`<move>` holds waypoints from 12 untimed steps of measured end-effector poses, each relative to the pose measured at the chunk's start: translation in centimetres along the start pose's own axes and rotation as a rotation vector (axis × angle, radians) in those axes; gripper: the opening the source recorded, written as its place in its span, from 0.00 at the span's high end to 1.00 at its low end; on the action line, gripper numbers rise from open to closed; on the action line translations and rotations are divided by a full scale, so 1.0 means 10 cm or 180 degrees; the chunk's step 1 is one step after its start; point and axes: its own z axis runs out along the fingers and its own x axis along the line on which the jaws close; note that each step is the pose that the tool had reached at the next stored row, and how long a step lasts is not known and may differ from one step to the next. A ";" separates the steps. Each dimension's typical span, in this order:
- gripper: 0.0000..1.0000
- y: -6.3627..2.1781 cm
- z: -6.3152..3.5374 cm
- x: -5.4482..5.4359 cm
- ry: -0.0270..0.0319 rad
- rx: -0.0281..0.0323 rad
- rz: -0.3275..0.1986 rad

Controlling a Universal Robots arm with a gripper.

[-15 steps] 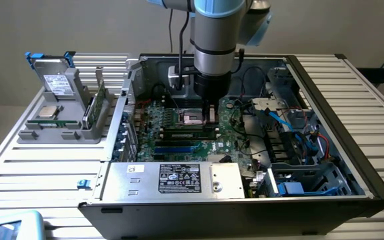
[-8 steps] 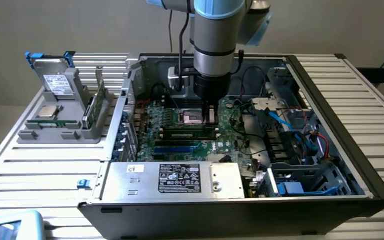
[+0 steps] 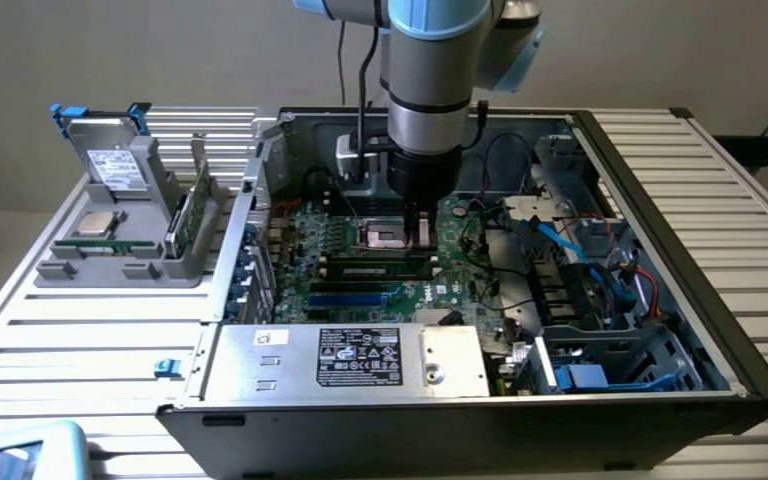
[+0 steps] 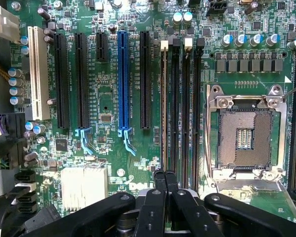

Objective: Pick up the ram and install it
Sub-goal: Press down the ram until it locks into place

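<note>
my gripper [image 4: 166,180]: fingers closed flat against each other, black, pointing down at the board. in the exterior view it [image 3: 419,232] hangs inside the open case, right over the socket area.
the ram [image 4: 163,108]: seen edge-on, a thin strip standing in the outermost memory slot, on the side towards the expansion slots. its near end meets my fingertips. i am not pinching it, but i cannot tell whether i am pressing on its top edge.
memory slots [image 4: 185,108]: the other long black ones run parallel, just beside the ram, with pale latches at their far ends.
cpu socket [image 4: 246,136]: open metal frame with bare contacts, just beyond the memory slots.
blue slot [image 4: 122,79]: on the ram's other side, among black expansion slots and a white one.
motherboard [image 4: 108,103]: large, green, lying flat under everything.
computer case [image 3: 678,250]: on its side on a slatted table, a labelled silver box at its front.
grey holder [image 3: 104,265]: outside the case, at the exterior view's left.
</note>
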 end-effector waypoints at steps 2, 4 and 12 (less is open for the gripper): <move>0.89 0.000 0.001 0.00 0.0000 0.0000 0.0000; 0.89 0.000 0.001 0.01 0.0000 0.0000 0.0000; 0.89 0.000 0.017 0.01 0.0001 -0.0001 -0.0001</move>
